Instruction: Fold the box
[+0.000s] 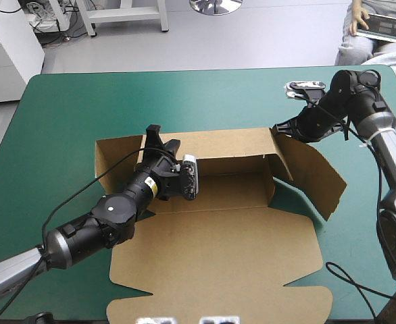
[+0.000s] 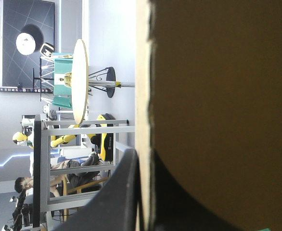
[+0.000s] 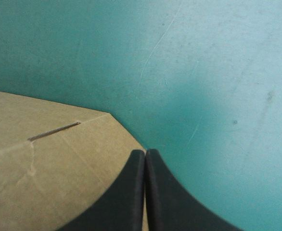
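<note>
My left gripper (image 1: 159,144) is clamped on the brown box (image 1: 218,256), rear wall. My right gripper (image 3: 145,153) is closed, tips at its side flap (image 1: 314,177).

Teal-green cover (image 1: 63,135); the small pale item (image 1: 305,88) near its far edge is my right gripper's camera.

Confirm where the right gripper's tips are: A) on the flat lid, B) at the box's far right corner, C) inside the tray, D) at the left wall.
B: in the high view the right gripper meets the box at its far right corner, away from lid and left wall.
</note>
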